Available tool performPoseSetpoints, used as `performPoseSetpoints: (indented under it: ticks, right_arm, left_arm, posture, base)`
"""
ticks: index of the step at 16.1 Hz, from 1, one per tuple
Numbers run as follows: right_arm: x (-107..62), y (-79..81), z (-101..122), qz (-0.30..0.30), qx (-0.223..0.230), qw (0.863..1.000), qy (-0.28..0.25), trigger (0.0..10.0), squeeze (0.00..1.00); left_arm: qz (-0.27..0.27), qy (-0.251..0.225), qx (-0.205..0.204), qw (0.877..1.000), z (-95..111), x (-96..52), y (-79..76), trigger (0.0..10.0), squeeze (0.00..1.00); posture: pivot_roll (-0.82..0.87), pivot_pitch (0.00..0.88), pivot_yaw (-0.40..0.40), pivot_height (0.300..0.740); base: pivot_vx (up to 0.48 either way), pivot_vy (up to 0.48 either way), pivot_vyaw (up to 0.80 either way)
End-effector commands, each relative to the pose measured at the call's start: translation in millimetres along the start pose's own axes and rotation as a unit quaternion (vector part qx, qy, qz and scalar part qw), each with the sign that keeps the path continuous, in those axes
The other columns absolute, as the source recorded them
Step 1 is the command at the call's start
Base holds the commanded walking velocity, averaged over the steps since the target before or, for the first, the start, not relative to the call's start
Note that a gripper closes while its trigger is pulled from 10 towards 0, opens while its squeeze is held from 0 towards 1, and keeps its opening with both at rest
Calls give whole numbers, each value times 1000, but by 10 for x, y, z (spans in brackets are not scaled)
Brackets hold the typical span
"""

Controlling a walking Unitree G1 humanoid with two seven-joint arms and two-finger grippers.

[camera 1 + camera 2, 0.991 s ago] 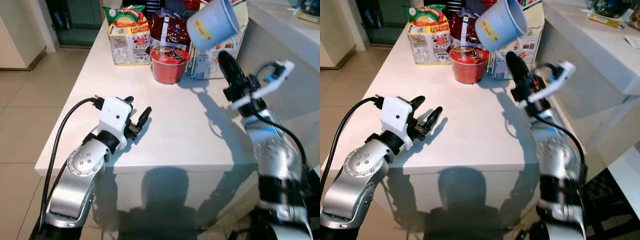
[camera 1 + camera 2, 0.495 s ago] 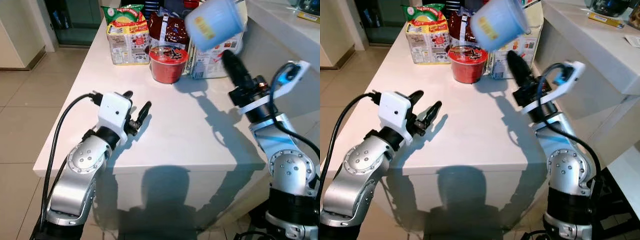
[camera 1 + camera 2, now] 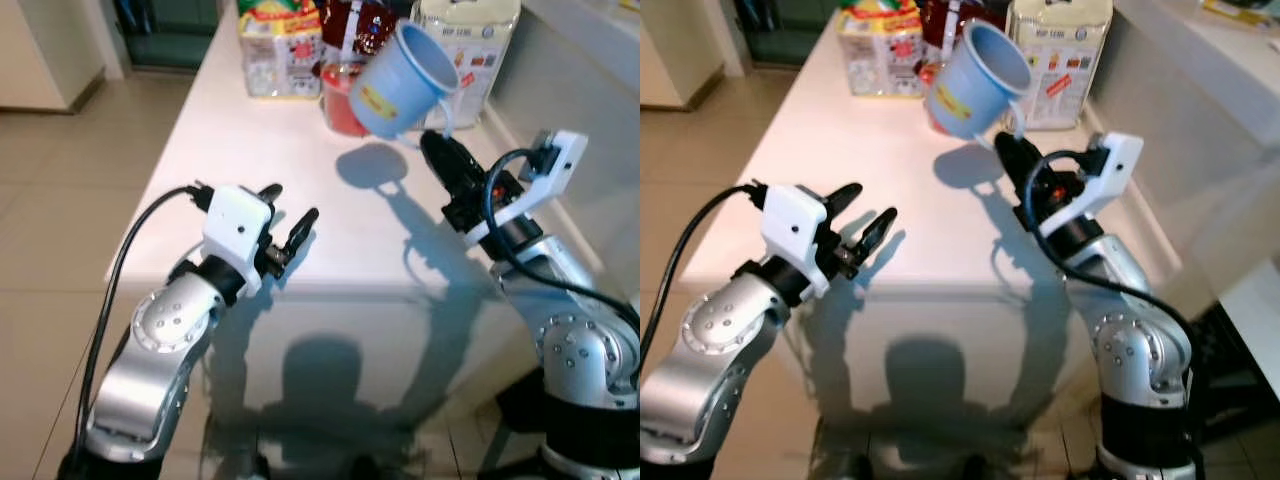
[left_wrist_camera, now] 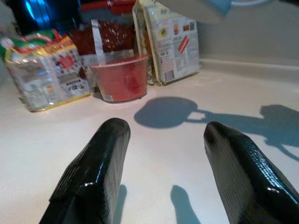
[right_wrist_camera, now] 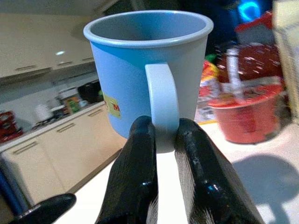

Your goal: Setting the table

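Two grippers over my table (image 3: 200,130): right gripper (image 5: 164,140) pinches the mug (image 3: 403,80) handle, carrying it tilted above the top; next I back away from the table with it; left gripper (image 3: 290,220) hovers spread, empty.

The blue mug (image 5: 148,65) looks like smooth plastic with a soft, half-matt shine, and it carries a small yellow printed label. The right gripper (image 5: 164,140) has fingers (image 5: 140,177) of black, glossy, rubber-like material. The left gripper (image 4: 161,154) has fingers (image 4: 233,172) of the same black material, with a fine rough texture. The arms are of brushed silver metal, and a white matt plastic box sits on each wrist. The white table (image 3: 250,130) is smooth and slightly glossy. The red cup (image 4: 120,78) seems plastic; the food packets (image 4: 44,70) are shiny printed foil or film.
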State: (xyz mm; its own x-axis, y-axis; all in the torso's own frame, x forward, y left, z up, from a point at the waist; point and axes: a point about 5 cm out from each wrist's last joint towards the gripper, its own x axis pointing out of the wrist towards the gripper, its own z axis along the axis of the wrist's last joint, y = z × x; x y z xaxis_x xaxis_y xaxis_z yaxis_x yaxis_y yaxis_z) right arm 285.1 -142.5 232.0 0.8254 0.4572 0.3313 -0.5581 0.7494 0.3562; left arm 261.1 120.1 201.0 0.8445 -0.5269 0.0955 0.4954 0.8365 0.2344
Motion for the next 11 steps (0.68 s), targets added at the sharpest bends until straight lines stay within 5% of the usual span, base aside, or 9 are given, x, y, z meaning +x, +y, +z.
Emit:
performPoseSetpoints:
  ticks: [1,5,11]
  right_arm:
    - [-20,-2,42,-8,-17,1000,-2,10000,0]
    - [-62,-51,-62,-56,-64,996,17,10000,0]
    - [-214,-190,-272,-116,-161,978,68,10000,0]
  left_arm:
    - [-11,-6,-2,1000,38,-4,-44,10000,0]
    - [2,2,1,1000,6,3,-16,10000,0]
    - [140,37,-18,989,-250,-25,235,10000,0]
  posture:
    - [24,0,-52,740]
    - [24,0,-53,740]
    - [18,0,-51,740]
  base:
    - [-315,0,0]
    - [-235,0,0]
    - [0,0,0]
